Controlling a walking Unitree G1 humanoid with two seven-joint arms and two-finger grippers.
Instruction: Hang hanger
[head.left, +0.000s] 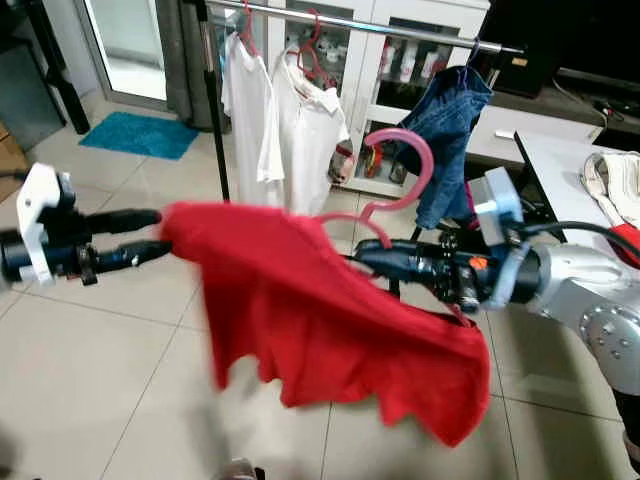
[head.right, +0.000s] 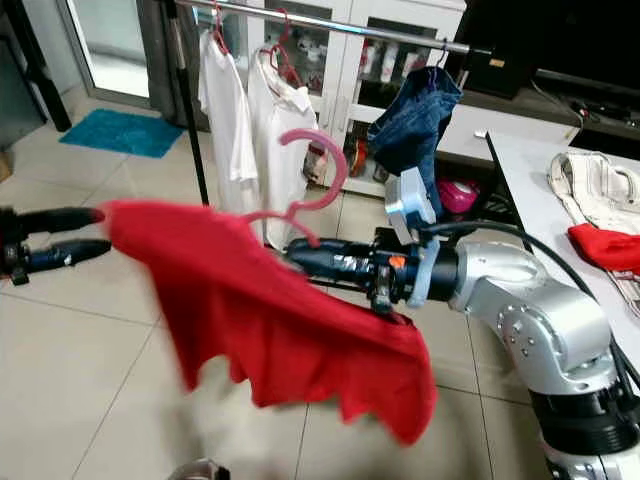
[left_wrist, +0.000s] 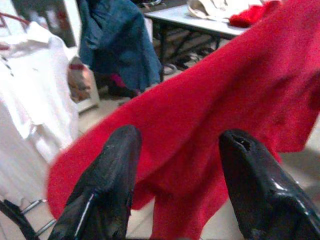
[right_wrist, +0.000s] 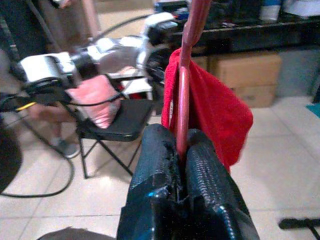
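1. Right gripper was seen at the centre of the frame, its fingers clamped on the pink hanger.
2. A red shirt was draped over that hanger and spread across the middle of the frame.
3. Left gripper, at the left edge, was held with fingers parted at the shirt's corner.
4. A clothes rail with white shirts and a denim garment was seen along the top.

You see a plain red garment on a pink hanger, black end effector fingers, white shirts (unpatterned), blue denim, and a teal mat.
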